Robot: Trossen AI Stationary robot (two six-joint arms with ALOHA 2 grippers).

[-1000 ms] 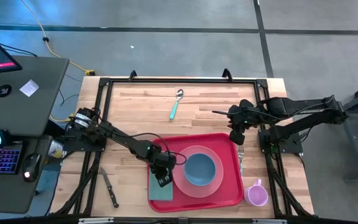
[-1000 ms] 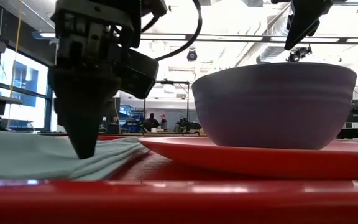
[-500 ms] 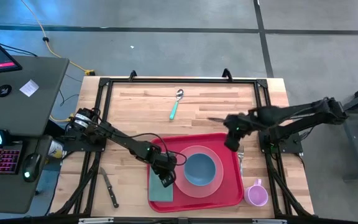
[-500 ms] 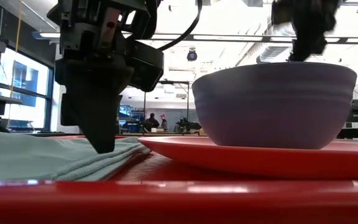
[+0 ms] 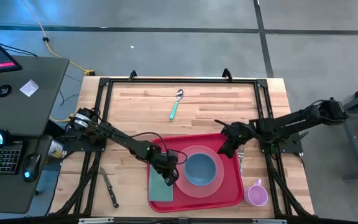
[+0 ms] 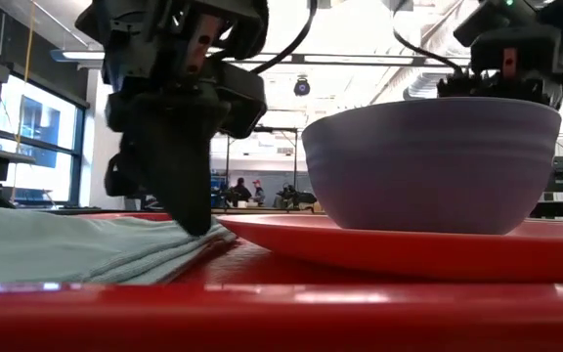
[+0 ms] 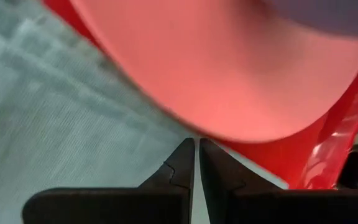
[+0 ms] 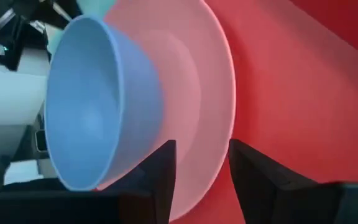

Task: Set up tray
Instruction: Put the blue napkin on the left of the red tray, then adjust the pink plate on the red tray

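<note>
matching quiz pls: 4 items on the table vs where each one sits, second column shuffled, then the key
Items:
1. bowl
2. napkin
3. spoon
4. mug

Places:
A. bare wood, far side of the table from the tray
B. on the plate
C. off the tray, by its corner on the right arm's side
D. flat on the tray beside the plate, under the left gripper

Pairs: 1-B, 2-D, 3-A, 4-C

tray [image 5: 230, 186]: red
plate [image 5: 213, 186]: pink
bowl [image 5: 199, 168]: blue
napkin [image 5: 158, 190]: teal
cup [image 5: 256, 193]: purple
spoon [image 5: 176, 104]: teal handle, silver head
counter [image 5: 142, 109]: pale wood grain, black frame
</note>
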